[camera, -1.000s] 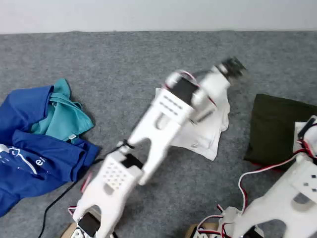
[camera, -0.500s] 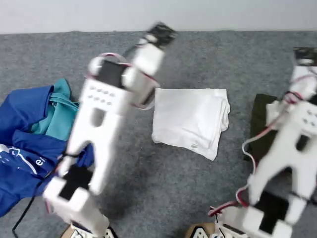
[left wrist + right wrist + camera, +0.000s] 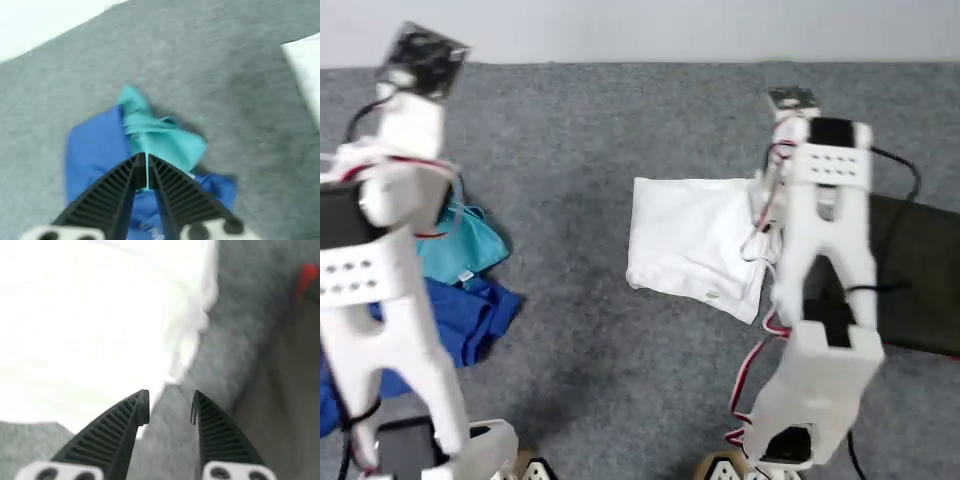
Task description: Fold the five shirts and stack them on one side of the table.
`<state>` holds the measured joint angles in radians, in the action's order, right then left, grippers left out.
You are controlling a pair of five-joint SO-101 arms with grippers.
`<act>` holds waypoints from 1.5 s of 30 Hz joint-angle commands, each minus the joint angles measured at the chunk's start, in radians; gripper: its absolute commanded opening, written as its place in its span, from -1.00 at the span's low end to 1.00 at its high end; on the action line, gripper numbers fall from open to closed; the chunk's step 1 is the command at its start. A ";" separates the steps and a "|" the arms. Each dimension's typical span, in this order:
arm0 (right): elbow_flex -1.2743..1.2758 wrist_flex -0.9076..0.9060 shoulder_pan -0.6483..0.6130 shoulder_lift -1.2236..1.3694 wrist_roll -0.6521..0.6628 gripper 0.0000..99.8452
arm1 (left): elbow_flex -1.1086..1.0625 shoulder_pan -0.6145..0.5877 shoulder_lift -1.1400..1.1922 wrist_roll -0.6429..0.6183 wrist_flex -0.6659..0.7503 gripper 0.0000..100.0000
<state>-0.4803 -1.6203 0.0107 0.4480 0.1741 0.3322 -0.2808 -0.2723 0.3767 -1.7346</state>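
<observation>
A folded white shirt (image 3: 695, 235) lies in the middle of the grey table. On its right lies a folded dark shirt (image 3: 920, 270). A teal shirt (image 3: 470, 240) and a blue shirt (image 3: 465, 310) lie crumpled at the left. My left arm (image 3: 380, 230) stands raised over that pile. Its gripper (image 3: 146, 167) is shut with nothing in it, above the teal shirt (image 3: 160, 135) and blue shirt (image 3: 92, 150). My right arm (image 3: 825, 250) stands at the white shirt's right edge. The right gripper (image 3: 169, 407) is open above the grey strip between the white shirt (image 3: 90, 325) and the dark shirt (image 3: 280, 390).
The grey felt table (image 3: 580, 130) is bare at the back and in front of the white shirt. A bit of red (image 3: 307, 275) shows at the dark shirt's edge. A white wall runs along the table's far edge.
My left arm swung from over the white shirt to the far left, above the teal and blue pile. My right arm came down from over the dark shirt and moved to the white shirt's right edge.
</observation>
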 commanded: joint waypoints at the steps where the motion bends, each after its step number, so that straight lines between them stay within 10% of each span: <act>1: -0.167 0.013 -0.045 0.074 -0.012 -0.70 | -0.013 -0.110 -0.060 0.029 -0.017 -0.97; 17: -0.591 -0.137 -0.033 0.302 -0.011 -0.70 | -0.058 -0.236 -0.057 0.029 -0.017 -0.97; 45: -0.585 -0.045 -0.030 0.481 -0.009 -0.74 | -0.140 -0.235 -0.057 0.032 -0.015 -0.97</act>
<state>-1.0203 -1.6955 -0.0092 0.9298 0.1695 0.1880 -0.5125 -0.3030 0.3997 -1.7346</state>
